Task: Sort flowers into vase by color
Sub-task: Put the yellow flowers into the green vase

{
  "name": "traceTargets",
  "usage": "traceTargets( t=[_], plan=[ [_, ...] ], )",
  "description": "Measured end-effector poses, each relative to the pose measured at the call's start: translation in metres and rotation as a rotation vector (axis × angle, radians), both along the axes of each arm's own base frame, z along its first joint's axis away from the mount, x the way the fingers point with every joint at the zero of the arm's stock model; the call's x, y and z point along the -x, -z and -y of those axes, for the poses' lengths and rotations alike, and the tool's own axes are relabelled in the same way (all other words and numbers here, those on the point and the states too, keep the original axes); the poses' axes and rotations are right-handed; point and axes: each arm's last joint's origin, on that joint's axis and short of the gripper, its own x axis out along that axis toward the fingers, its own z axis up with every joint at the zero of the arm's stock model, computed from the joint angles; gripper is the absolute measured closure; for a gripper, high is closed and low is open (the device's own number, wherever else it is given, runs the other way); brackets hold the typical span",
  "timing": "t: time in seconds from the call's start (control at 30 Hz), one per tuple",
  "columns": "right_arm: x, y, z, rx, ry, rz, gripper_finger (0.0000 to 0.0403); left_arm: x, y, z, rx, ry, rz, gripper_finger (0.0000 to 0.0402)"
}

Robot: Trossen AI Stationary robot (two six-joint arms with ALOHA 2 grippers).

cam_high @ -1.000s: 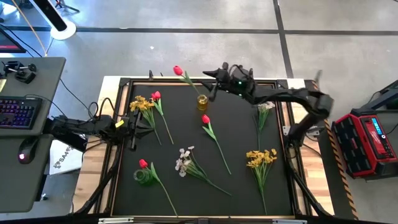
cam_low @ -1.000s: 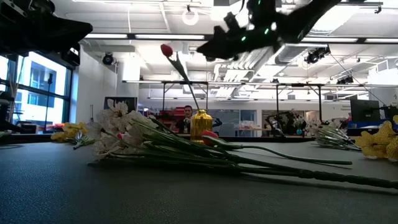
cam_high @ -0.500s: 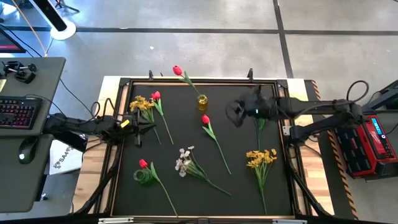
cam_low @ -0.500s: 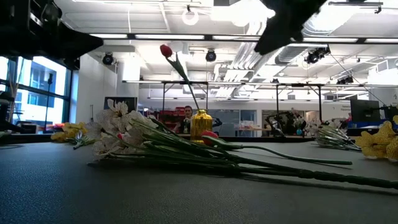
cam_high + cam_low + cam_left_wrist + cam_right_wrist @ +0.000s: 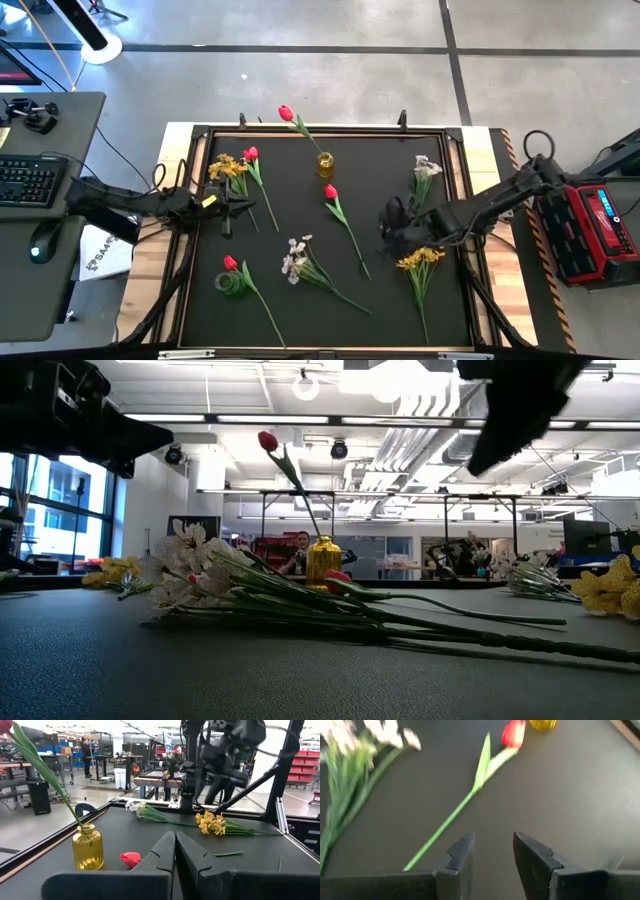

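Observation:
A yellow vase (image 5: 325, 164) at the far middle of the black mat holds one red tulip (image 5: 286, 113), which leans out toward the far edge. A green vase (image 5: 230, 285) at the near left is empty. Loose on the mat lie three red tulips (image 5: 331, 192) (image 5: 250, 155), two yellow bunches (image 5: 420, 258) (image 5: 225, 167) and two white sprays (image 5: 296, 255) (image 5: 427, 168). My right gripper (image 5: 385, 225) hovers open over the mat (image 5: 492, 855), beside the lower stem (image 5: 440, 827) of the middle tulip. My left gripper (image 5: 232, 207) waits shut (image 5: 175, 851) at the mat's left side.
A raised black frame (image 5: 455, 135) edges the mat. A keyboard and mouse sit on a desk (image 5: 40, 180) to the left, a red case (image 5: 595, 225) to the right. The room beyond the table's far edge holds benches and a person (image 5: 300, 545).
My right gripper has swung from the far edge beside the yellow vase toward the near right, tipping downward, and now hangs over the mat by the middle tulip's stem. The tulip in the yellow vase has stayed where it was.

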Motion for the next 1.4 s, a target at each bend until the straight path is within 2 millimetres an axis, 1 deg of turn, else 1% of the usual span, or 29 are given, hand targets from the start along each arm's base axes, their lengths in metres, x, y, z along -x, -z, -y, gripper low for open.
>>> traceTargets(
  t=[0.13,0.23,0.27,0.37,0.43,0.47,0.53,0.6,0.7,0.83,0.9,1.0,1.1,1.23,1.4],
  plan=[
    [-0.002,0.014,-0.007,-0.007,0.007,-0.076,0.0285,-0.002,0.0,0.0,0.022,0.004,0.004,0.0402],
    [-0.004,0.022,-0.009,0.009,0.012,-0.117,0.0285,-0.004,0.002,0.001,0.215,0.037,0.018,0.0401],
    [-0.005,0.025,-0.009,0.015,0.013,-0.129,0.0285,-0.005,0.002,0.002,0.247,0.041,0.025,0.0401],
    [-0.009,0.032,-0.011,0.029,0.012,-0.155,0.0285,-0.005,-0.007,0.0,0.174,-0.02,0.109,0.0401],
    [-0.01,0.036,-0.012,0.037,0.013,-0.169,0.0285,-0.005,-0.013,-0.002,0.173,-0.07,0.163,0.0401],
    [-0.011,0.038,-0.012,0.046,0.01,-0.176,0.0285,-0.005,-0.015,-0.002,0.165,-0.074,0.161,0.0401],
    [-0.013,0.041,-0.012,0.08,-0.007,-0.189,0.0285,-0.009,-0.021,-0.001,0.126,-0.071,0.119,0.0401],
    [-0.014,0.043,-0.011,0.127,-0.018,-0.193,0.0285,-0.015,-0.031,0.002,0.112,-0.09,0.075,0.0401],
    [-0.016,0.046,-0.01,0.207,-0.037,-0.2,0.0285,-0.027,-0.046,0.007,0.084,-0.22,-0.054,0.0401],
    [-0.018,0.046,-0.009,0.297,-0.063,-0.199,0.0285,-0.049,-0.066,0.018,0.039,-0.399,-0.22,0.0401],
    [-0.018,0.046,-0.008,0.341,-0.086,-0.205,0.0285,-0.061,-0.074,0.025,0.04,-0.452,-0.276,0.0402],
    [-0.019,0.045,-0.005,0.414,-0.112,-0.218,0.0285,-0.076,-0.081,0.035,0.081,-0.481,-0.359,0.0402],
    [-0.022,0.044,0.001,0.475,-0.108,-0.228,0.0285,-0.085,-0.083,0.043,0.16,-0.52,-0.434,0.0402],
    [-0.025,0.043,0.011,0.549,-0.086,-0.238,0.0285,-0.088,-0.075,0.05,0.3,-0.59,-0.522,0.0401],
    [-0.022,0.058,0.026,0.682,-0.045,-0.245,0.0285,-0.082,-0.057,0.052,0.507,-0.697,-0.63,0.0398]
  ],
)
